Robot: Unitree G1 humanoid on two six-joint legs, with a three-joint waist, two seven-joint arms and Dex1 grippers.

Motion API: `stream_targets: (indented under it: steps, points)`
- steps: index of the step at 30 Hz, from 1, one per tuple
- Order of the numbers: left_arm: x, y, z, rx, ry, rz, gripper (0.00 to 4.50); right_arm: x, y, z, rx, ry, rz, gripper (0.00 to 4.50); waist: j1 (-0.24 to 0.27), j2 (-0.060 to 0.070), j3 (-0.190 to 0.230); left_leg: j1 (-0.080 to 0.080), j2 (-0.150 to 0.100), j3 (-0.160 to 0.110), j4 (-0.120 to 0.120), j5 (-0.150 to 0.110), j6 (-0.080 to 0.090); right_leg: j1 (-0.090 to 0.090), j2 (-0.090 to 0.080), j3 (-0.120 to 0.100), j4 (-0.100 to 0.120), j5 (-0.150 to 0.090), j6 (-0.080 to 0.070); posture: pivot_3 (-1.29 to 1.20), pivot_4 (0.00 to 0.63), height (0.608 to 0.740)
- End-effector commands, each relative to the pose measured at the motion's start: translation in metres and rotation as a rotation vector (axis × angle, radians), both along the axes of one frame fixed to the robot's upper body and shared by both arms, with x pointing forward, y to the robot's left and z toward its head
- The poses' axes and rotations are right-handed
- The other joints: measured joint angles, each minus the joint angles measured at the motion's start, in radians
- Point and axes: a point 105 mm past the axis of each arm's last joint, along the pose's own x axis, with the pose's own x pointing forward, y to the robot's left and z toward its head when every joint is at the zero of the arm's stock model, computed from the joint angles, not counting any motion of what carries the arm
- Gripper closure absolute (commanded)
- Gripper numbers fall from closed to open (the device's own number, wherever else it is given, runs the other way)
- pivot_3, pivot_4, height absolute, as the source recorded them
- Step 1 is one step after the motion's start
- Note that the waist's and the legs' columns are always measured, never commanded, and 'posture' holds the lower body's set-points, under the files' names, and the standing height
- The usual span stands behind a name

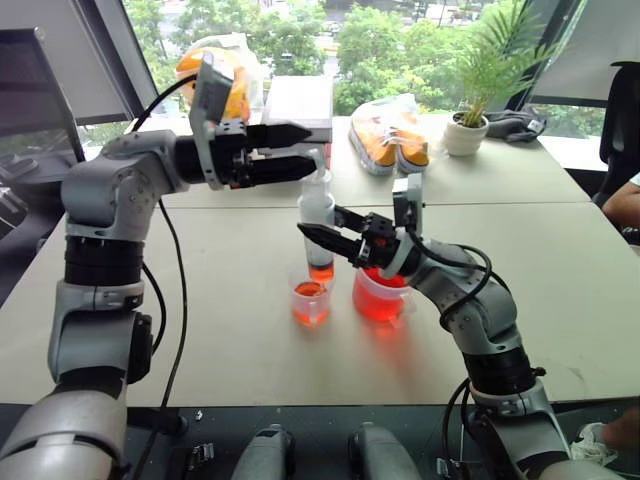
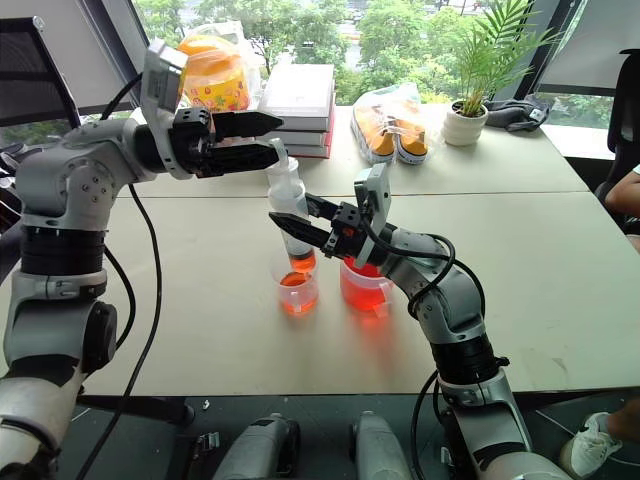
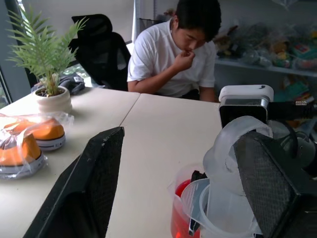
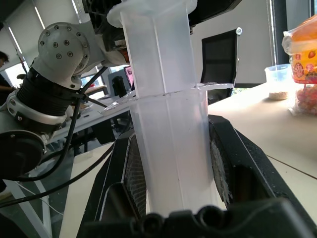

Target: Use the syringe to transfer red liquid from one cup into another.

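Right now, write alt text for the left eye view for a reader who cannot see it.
The right gripper holds the syringe upright over the smaller cup, its orange-red tip just above the cup's red liquid. The left gripper sits at the plunger top. The larger cup stands beside, on a beige table.

I see orange-red liquid (image 1: 378, 300) in the wide clear cup (image 1: 383, 296) and the narrow clear cup (image 1: 310, 300), a milky-white syringe (image 1: 318, 225) tinted orange at its tip, black fingers (image 1: 325, 235) on both hands, all on a pale beige surface (image 1: 230, 320) — potted palm (image 1: 487, 75) green.
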Motion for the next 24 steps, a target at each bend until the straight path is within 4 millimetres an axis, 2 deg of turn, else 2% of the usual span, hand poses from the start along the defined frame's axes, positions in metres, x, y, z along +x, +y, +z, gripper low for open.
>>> stream_targets:
  steps: [1, 4, 11, 24]
  points:
    - [-0.005, -0.005, 0.010, 0.002, -0.044, -0.017, 3.09, -0.010, 0.006, 0.018, 0.032, -0.071, 0.037, 3.08, 0.000, 0.000, 0.000, 0.000, 0.000, 0.000, 0.000, 0.000, 0.000, 0.000, 0.000, 0.000, 0.000, 0.000, 0.000, 0.00, 0.150, 0.740]
    - [-0.009, -0.007, 0.009, 0.005, -0.045, -0.044, 4.45, -0.010, 0.006, 0.019, 0.036, -0.071, 0.037, 3.08, -0.001, 0.000, 0.000, 0.000, 0.000, 0.000, 0.000, 0.000, 0.000, 0.000, 0.000, 0.000, 0.000, 0.000, 0.000, 0.00, 0.150, 0.740]
    - [-0.018, -0.008, 0.002, 0.037, -0.041, -0.091, 4.45, -0.010, 0.009, 0.029, 0.062, -0.092, 0.036, 3.08, -0.001, 0.000, 0.000, 0.000, 0.000, 0.000, 0.000, 0.000, 0.000, 0.000, 0.000, 0.000, 0.000, 0.000, 0.000, 0.00, 0.150, 0.740]
    - [-0.020, -0.007, -0.030, 0.100, -0.001, -0.113, 4.45, -0.010, 0.001, 0.072, 0.129, -0.171, 0.001, 3.08, -0.001, 0.000, 0.000, 0.000, 0.000, 0.000, -0.001, 0.000, 0.000, 0.000, 0.000, 0.000, 0.000, 0.000, 0.000, 0.00, 0.150, 0.740]
